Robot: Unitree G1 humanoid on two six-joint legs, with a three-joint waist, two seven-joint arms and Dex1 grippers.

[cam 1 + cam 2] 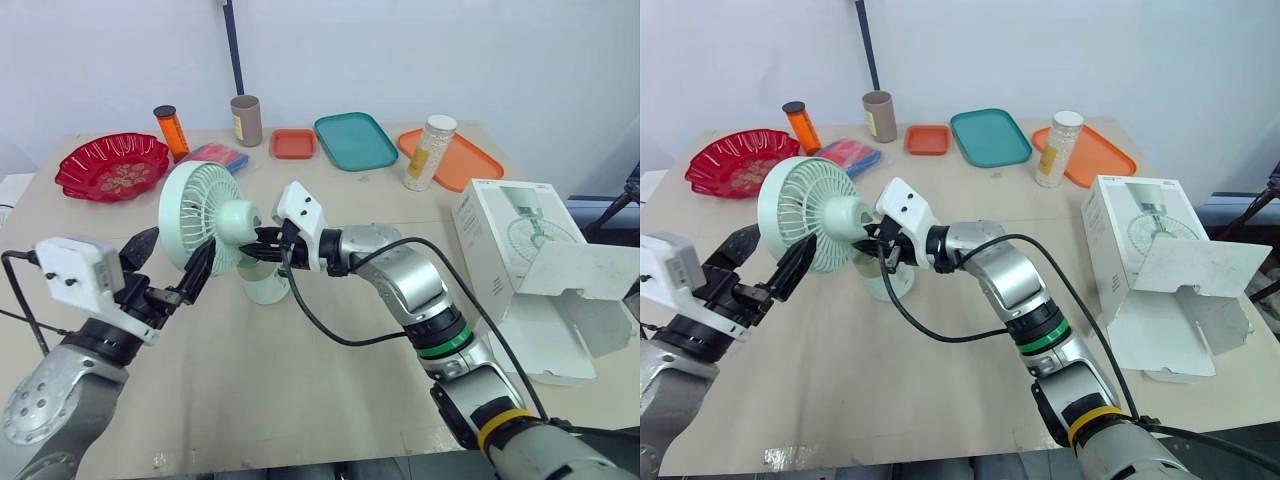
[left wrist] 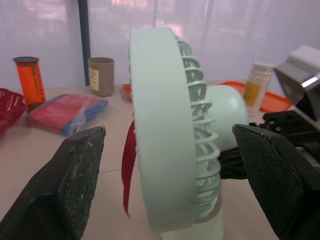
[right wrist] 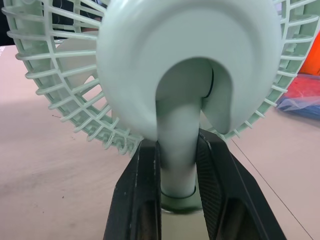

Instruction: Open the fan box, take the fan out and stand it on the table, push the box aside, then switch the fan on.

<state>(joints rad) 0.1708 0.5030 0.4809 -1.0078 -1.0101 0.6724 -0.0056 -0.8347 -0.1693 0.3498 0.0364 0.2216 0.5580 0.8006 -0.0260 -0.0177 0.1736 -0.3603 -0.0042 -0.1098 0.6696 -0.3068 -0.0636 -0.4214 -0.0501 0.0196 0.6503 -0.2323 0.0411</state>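
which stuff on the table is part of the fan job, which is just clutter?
Job: fan, box.
Clutter: red bowl, orange bottle, cup, packet, small orange tray, teal tray, big orange tray, jar.

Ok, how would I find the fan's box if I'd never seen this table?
Start at the big tan table and go to its right edge, past the orange tray. The fan box sits there: the one white cardboard thing, flap hanging open, a fan drawn on its side.
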